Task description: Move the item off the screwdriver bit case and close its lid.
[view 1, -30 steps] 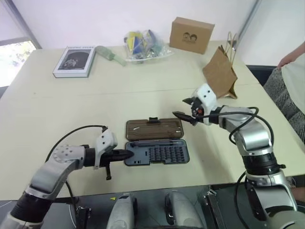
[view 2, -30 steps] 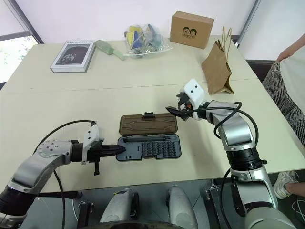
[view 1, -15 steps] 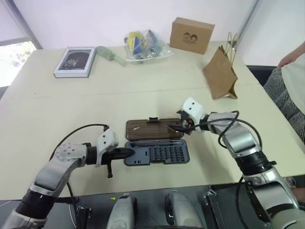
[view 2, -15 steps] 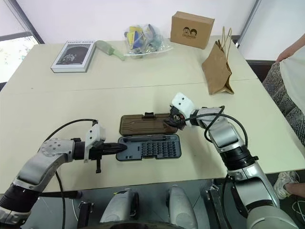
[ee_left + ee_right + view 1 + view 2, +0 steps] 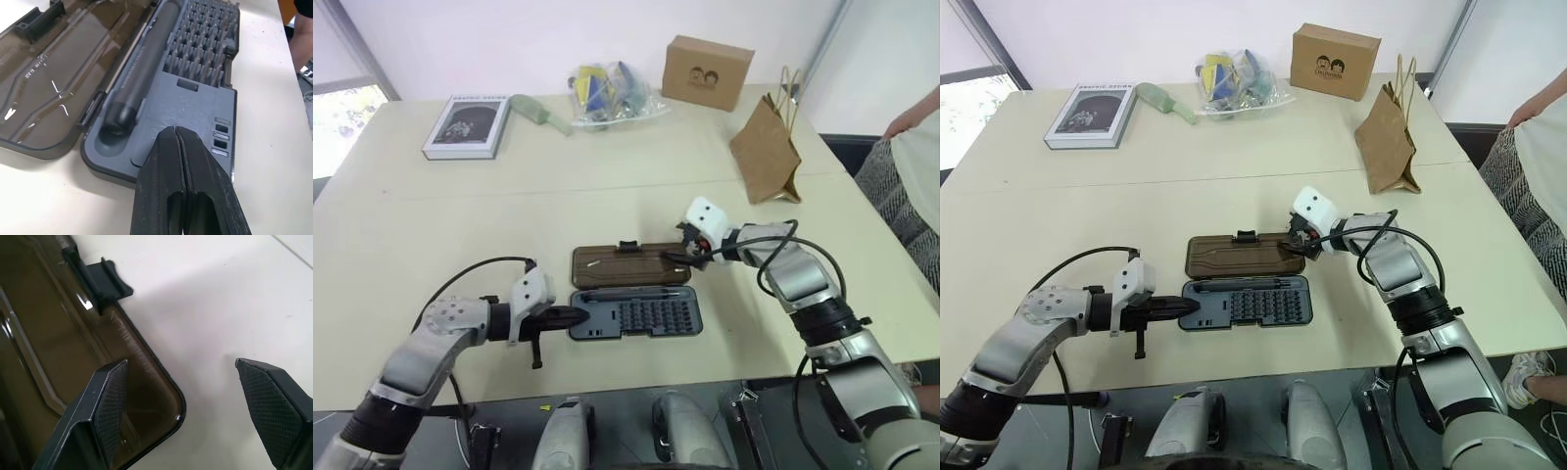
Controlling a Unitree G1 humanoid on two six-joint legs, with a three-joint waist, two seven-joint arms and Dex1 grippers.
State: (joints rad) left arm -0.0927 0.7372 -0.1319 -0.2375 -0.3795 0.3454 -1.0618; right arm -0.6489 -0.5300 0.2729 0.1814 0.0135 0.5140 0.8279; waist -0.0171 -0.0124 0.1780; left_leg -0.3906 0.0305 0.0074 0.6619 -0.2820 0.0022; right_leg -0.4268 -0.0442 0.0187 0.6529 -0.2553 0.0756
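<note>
Paper bag (image 5: 767,149) stands well beyond right gripper (image 5: 195,401), already off case (image 5: 1246,302). Right jaws wide apart, straddling lid (image 5: 73,372) corner to flip it. Left gripper (image 5: 182,161), fingers together, pins case edge to steady it.

Office (meeting room) — long table (image 5: 607,186)

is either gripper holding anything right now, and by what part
Nothing is held. The right gripper stands open astride a corner of the lid; the left gripper is shut, empty, over the screwdriver bit case.
</note>
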